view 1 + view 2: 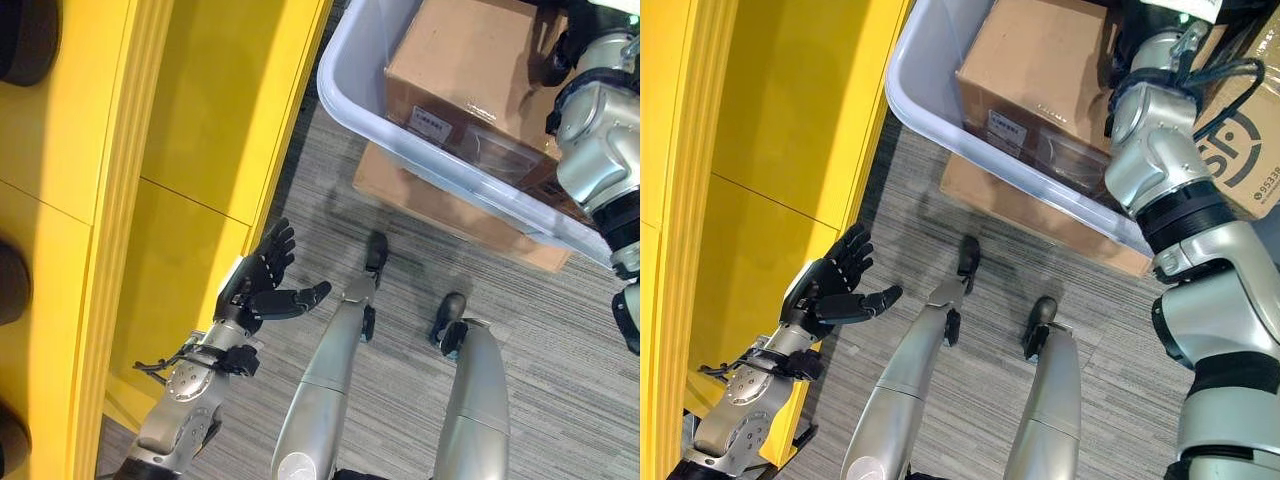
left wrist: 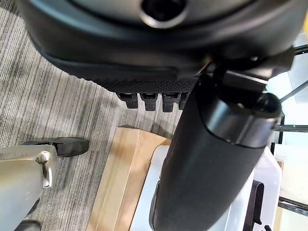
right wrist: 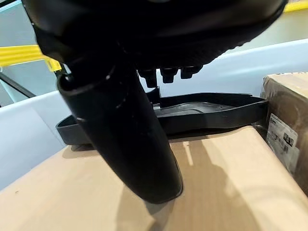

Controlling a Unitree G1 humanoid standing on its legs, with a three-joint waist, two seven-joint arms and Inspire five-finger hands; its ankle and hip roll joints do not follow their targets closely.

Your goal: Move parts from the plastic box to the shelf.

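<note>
The pale plastic box [image 1: 345, 100] stands at the upper right and holds a brown cardboard box [image 1: 470, 70]. In the right wrist view a flat black part [image 3: 207, 108] lies across the top of that cardboard box [image 3: 216, 187], against the plastic wall. My right hand [image 3: 120, 130] hovers open just above the cardboard, thumb stretched out, fingers [image 3: 168, 74] short of the black part and holding nothing. My left hand [image 1: 262, 280] is open and empty, low beside the yellow shelf [image 1: 190, 120].
Dark round items [image 1: 25, 40] sit on the yellow shelf's levels at the far left. The plastic box rests on a brown cardboard box on the grey carpet. A printed cardboard box [image 1: 1240, 130] stands at the right.
</note>
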